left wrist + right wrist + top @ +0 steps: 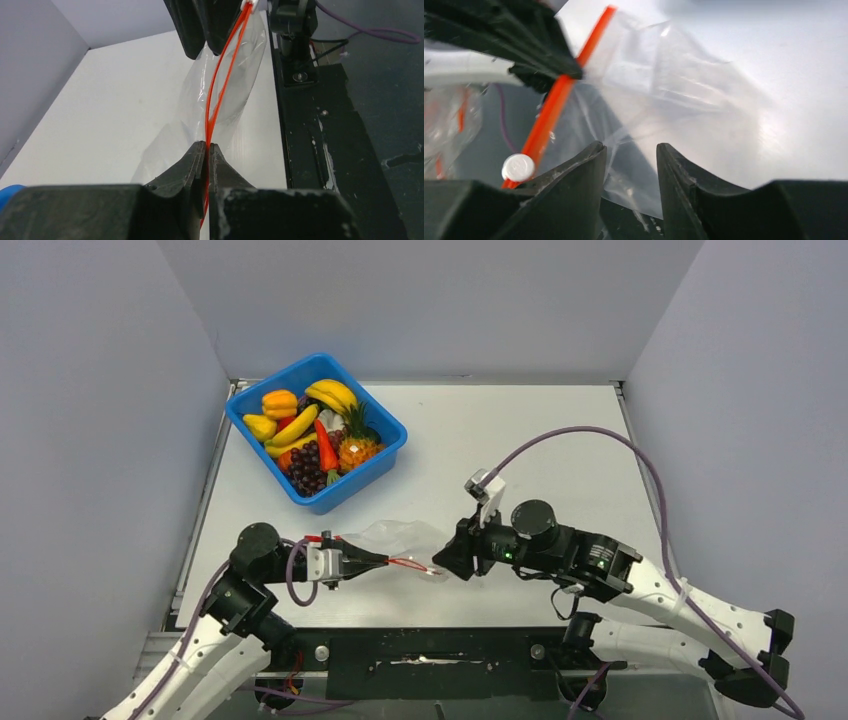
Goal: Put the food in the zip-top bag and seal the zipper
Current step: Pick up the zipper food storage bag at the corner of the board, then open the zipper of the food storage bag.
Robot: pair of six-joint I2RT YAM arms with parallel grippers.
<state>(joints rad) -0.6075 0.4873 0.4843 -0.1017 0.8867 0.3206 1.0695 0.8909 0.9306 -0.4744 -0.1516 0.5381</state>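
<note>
Viewing from above, the food lies in the blue bin, apart from the empty zip-top bag at the front of the surface. Left wrist: the left hand is clamped on the zipper. Right wrist: the right hand stands open beside the strip; opening the mouth probably needs it to catch one lip.

Left wrist view: right hand cut off by top edge. Blue bin is only a sliver at lower-left edge. Zipper pinched partway along by left hand. Right wrist view: zip-top bag blurred, left hand smeared & cropped top-left. Top view: food piled up, lower pieces hidden.
</note>
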